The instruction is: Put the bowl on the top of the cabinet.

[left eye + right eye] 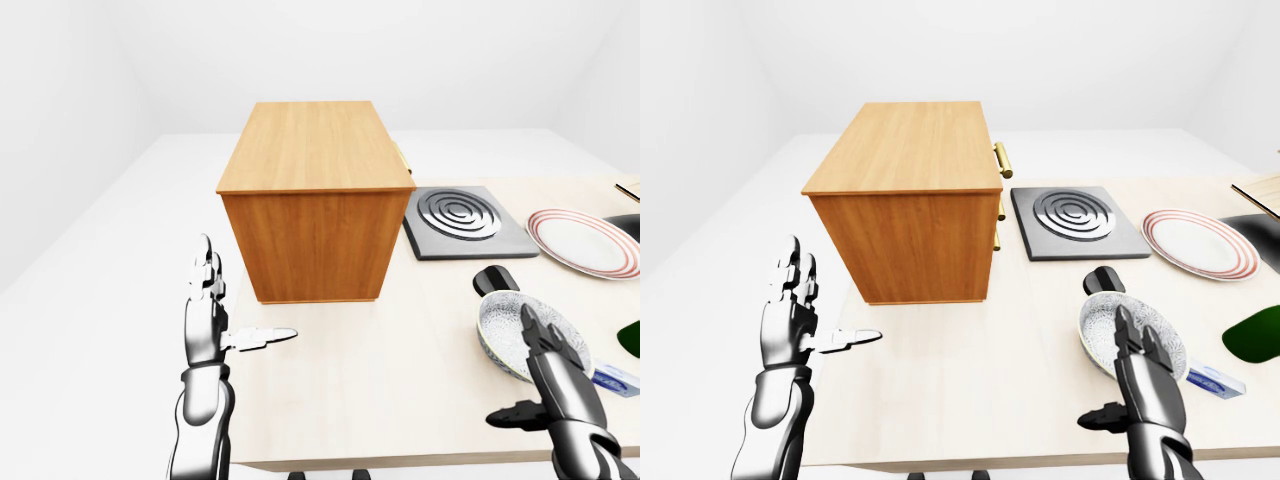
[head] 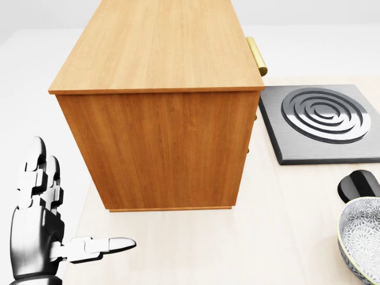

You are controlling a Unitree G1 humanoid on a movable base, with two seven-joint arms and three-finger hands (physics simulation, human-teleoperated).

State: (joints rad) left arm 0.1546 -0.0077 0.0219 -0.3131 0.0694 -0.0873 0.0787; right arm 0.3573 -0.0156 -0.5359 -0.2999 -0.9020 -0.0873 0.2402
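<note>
Your pale wood desk sits in a bare white room — cabinet upright, bowl beside your released right hand; left hand released too.

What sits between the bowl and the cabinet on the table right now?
Nothing: in the right-eye view only bare table separates the bowl from the cabinet. The burner plate and a small black object lie off that line.
</note>
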